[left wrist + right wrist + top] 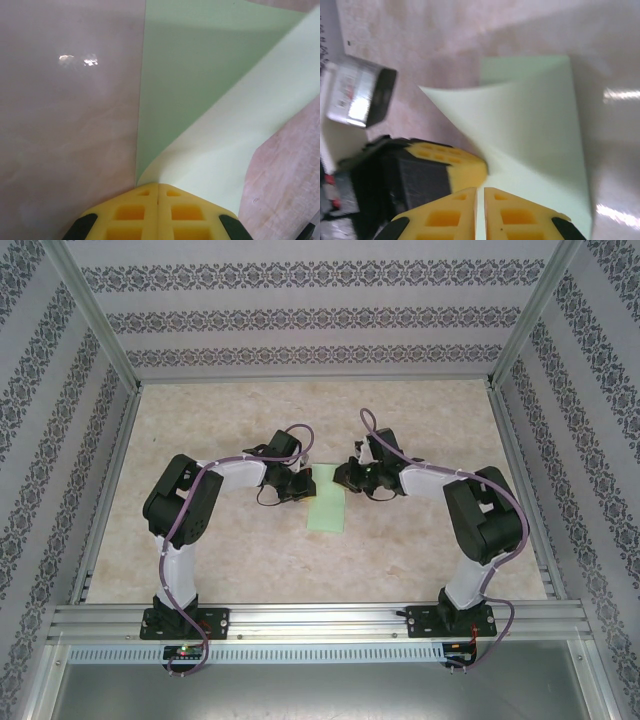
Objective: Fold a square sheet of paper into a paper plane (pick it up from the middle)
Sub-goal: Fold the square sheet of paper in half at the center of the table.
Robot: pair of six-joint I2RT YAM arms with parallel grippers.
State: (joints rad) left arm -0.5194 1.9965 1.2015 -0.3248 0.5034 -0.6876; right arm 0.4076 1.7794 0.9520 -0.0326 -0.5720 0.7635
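honestly, main risk is tearing: only the left gripper is pinching the sheet (327, 505), at the middle of its left edge, with the right one very near; if the left one is pulling too hard, the thin paper is likely ripping or slipping out of a pinch; the raised flap (240, 125) is curling over, not creased, so a skewed lowering is putting the fold off the centre line; the fingertips are also crowding each other, and a bump could be dragging the sheet across the table (200, 430).

left gripper (158, 189) is holding its fingers pressed together on the middle of the sheet's left edge, with the flap rising from its tips; right gripper (480, 192) is sitting with jaws almost together, sheet passing below them; not clamped on it; sheet is lying mid-table between the two grippers, near end flat.
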